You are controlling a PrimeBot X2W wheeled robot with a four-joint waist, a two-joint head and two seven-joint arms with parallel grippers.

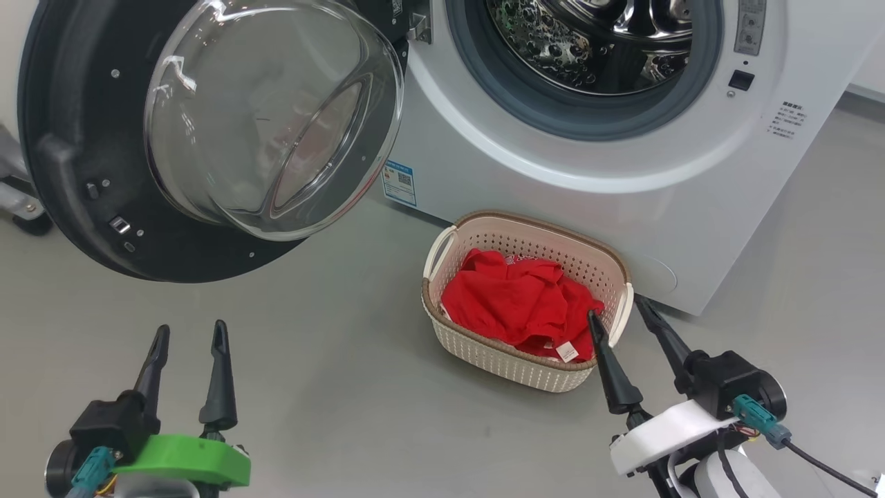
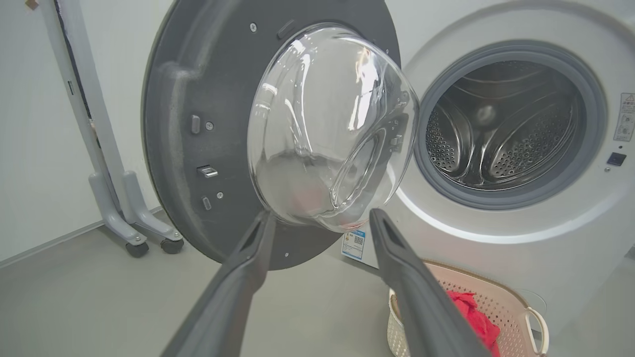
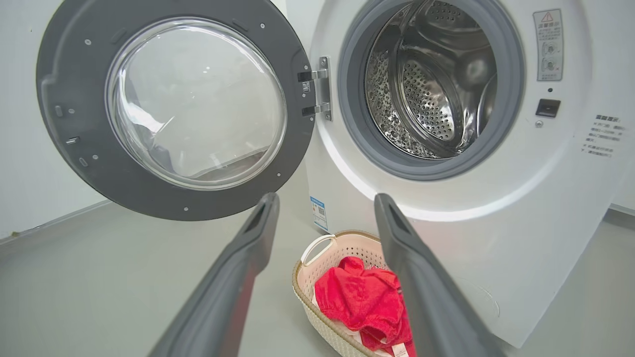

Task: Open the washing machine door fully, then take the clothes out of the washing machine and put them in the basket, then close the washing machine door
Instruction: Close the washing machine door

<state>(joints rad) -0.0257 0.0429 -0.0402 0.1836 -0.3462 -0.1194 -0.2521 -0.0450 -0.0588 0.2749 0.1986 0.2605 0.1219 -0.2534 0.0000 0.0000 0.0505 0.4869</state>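
The door (image 1: 83, 207) stands swung wide to the left, so the mouth of the machine (image 1: 588, 200) is free; its drum looks empty. The red clothes (image 1: 518, 301) lie in the basket (image 1: 511, 366), set on the floor (image 1: 332, 373) just before the machine, probably to keep the carry short. The left fingers (image 1: 218, 366), apart and empty, wait below the door, well placed to push it shut. The right fingers (image 1: 608, 366), also apart and empty, hang beside the basket.
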